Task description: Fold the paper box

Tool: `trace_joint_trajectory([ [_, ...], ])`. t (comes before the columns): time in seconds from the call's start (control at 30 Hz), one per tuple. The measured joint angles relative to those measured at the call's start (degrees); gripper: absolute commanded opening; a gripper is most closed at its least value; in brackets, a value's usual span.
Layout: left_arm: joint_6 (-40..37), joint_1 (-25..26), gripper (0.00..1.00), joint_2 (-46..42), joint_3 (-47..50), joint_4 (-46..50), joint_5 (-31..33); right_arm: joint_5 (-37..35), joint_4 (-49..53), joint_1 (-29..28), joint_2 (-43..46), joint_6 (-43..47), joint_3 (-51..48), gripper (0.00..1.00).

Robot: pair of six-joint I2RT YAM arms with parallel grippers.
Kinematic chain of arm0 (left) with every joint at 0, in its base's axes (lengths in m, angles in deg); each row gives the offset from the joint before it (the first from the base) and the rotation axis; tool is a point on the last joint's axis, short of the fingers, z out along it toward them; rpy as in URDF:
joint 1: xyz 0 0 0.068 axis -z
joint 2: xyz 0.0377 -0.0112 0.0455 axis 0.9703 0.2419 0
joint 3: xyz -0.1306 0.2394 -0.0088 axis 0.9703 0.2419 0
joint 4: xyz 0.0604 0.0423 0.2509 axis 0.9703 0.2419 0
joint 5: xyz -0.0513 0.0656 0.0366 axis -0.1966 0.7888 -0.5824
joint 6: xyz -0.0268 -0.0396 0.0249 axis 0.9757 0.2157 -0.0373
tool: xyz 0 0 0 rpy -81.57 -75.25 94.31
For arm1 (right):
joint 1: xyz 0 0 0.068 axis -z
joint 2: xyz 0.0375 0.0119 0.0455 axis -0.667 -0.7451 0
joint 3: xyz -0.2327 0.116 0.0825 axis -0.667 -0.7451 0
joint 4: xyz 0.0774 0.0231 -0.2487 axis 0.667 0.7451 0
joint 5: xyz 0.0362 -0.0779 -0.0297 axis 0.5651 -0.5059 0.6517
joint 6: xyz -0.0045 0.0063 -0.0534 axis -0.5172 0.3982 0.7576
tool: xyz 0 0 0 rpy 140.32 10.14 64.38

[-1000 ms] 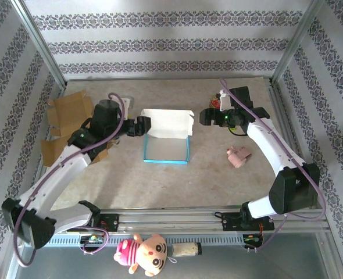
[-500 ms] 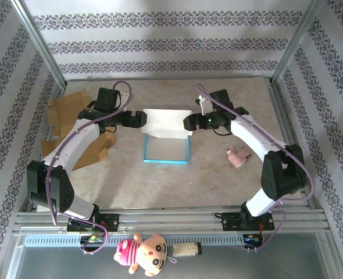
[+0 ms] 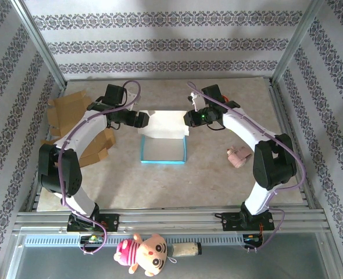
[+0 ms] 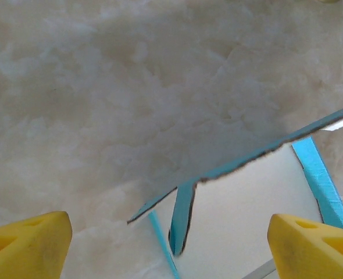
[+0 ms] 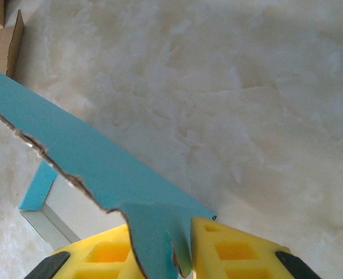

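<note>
The paper box (image 3: 164,147) sits mid-table, white inside with blue edges, and its white back flap (image 3: 168,124) stands up. My right gripper (image 3: 189,120) is at the flap's right corner. In the right wrist view, my right gripper (image 5: 165,256) is shut on a blue tab of the flap (image 5: 90,157), which is pinched between the yellow pads (image 5: 235,250). My left gripper (image 3: 142,120) is at the flap's left corner. In the left wrist view, my left gripper (image 4: 171,247) is open, its yellow fingertips (image 4: 26,241) far apart, with the box's edge (image 4: 247,215) between them and untouched.
Flat brown cardboard pieces (image 3: 72,116) lie at the left wall. A small pink toy (image 3: 238,156) lies right of the box. A plush doll (image 3: 145,253) and a small pale bottle (image 3: 186,250) lie below the front rail. Metal frame posts border the table.
Both arms have swung in toward the far corners of the box. The right gripper has closed on the flap's right tab. The left gripper has stayed open.
</note>
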Motion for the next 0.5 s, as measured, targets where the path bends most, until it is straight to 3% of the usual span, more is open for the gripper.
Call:
trace_joint_trajectory([
  [0.1, -0.6, 0.0, 0.78, 1.7, -1.4, 0.3, -0.2, 0.0, 0.7, 0.0, -0.1, 0.3, 0.0, 0.22],
  [0.4, -2.2, 0.0, 0.38, 4.0, -2.5, 1.8, -0.7, -0.3, 1.4, -0.1, -0.1, 0.5, 0.0, 0.2],
  [0.5, -2.0, 0.0, 0.33, 4.1, -2.5, 2.1, -0.7, -1.9, 1.2, -0.5, -0.1, -0.2, 0.0, 0.21],
])
